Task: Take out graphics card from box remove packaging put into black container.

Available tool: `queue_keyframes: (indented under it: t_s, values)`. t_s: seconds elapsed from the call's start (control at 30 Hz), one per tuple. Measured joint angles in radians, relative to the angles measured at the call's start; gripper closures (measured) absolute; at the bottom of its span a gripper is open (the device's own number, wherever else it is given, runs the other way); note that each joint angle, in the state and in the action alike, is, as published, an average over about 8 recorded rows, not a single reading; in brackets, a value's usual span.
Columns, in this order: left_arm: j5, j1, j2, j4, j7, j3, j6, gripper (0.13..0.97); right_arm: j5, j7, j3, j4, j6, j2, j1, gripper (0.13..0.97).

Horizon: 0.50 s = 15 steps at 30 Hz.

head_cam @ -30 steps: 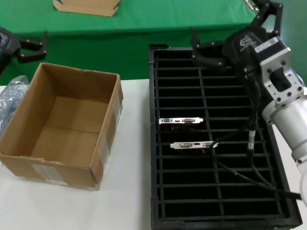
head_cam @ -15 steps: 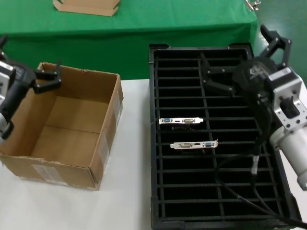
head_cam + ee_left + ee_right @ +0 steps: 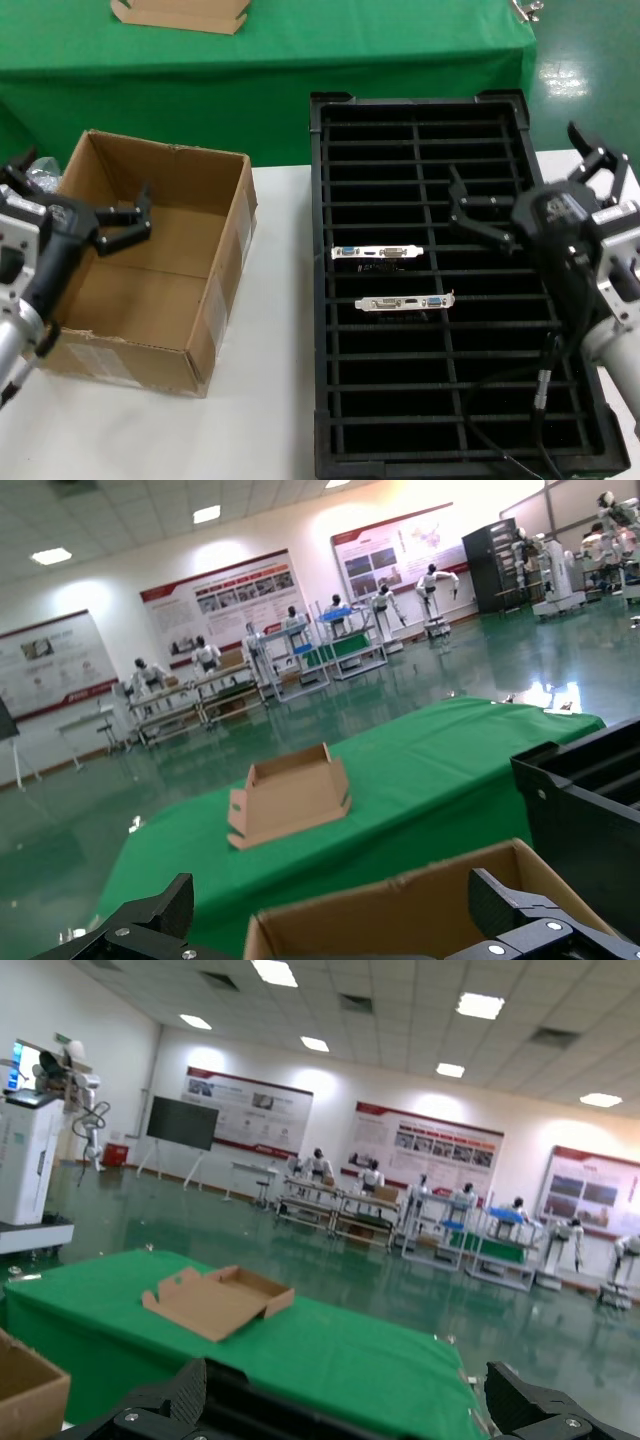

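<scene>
Head view: two cards [image 3: 377,252] were seen slotted in the container [image 3: 322,300]; the box [image 3: 215,300] looked empty — left pincer [image 3: 85,212] and right pincer [image 3: 535,190], both open, should be lifted clear.

No legible text; box [image 3: 150,260] label unreadable, wall posters too.

The left pincer [image 3: 330,935] shows only as two dark fingertips [image 3: 150,925] spread wide apart at the lower edge. Between them rises the far rim of the box [image 3: 400,915], brown corrugated cardboard. Beside it stands a corner of the black container [image 3: 585,795]. Behind lies a green-draped counter [image 3: 440,755] carrying a flat tan cardboard tray [image 3: 290,800]. Farther off, figures that may be humanoid robots stand by wall posters [image 3: 225,605].
</scene>
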<state>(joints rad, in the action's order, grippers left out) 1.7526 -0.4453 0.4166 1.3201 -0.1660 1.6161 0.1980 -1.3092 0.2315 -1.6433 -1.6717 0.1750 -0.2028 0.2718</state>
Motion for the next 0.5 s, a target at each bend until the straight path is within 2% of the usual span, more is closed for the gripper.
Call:
queue_keyframes:
  t_s: [0.5]
  values:
    - [0.020,0.184,-0.048,0.116,0.069,-0.007,-0.082,0.132,-0.203,-0.096,0.018,0.030,-0.072,-0.040,-0.112,0.129]
